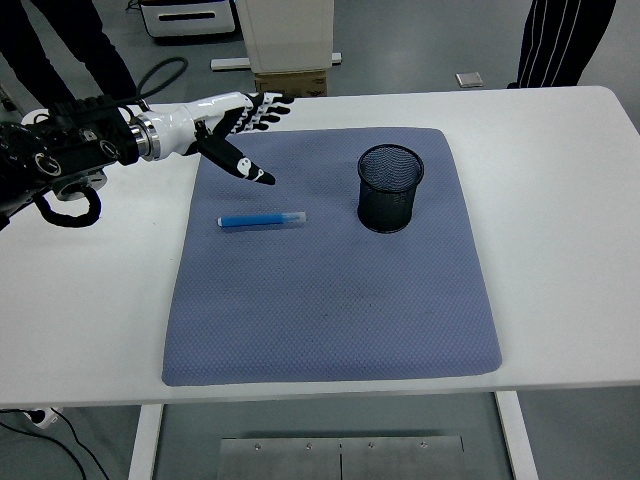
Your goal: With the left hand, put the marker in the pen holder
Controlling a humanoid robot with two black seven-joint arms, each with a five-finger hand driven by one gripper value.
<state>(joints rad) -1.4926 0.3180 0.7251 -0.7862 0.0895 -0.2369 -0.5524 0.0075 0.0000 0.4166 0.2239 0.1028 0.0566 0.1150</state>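
A blue marker (262,218) with a clear cap lies flat on the grey mat (330,300), left of centre. A black mesh pen holder (390,187) stands upright on the mat to the marker's right. My left hand (245,130) reaches in from the left, above the mat's far left corner, fingers spread and empty, thumb pointing down toward the marker. It is above and behind the marker, not touching it. The right hand is out of view.
The mat lies on a white table (560,220). People's legs (560,40) stand beyond the table's far edge at top left and top right. A cardboard box (290,82) and equipment sit on the floor behind.
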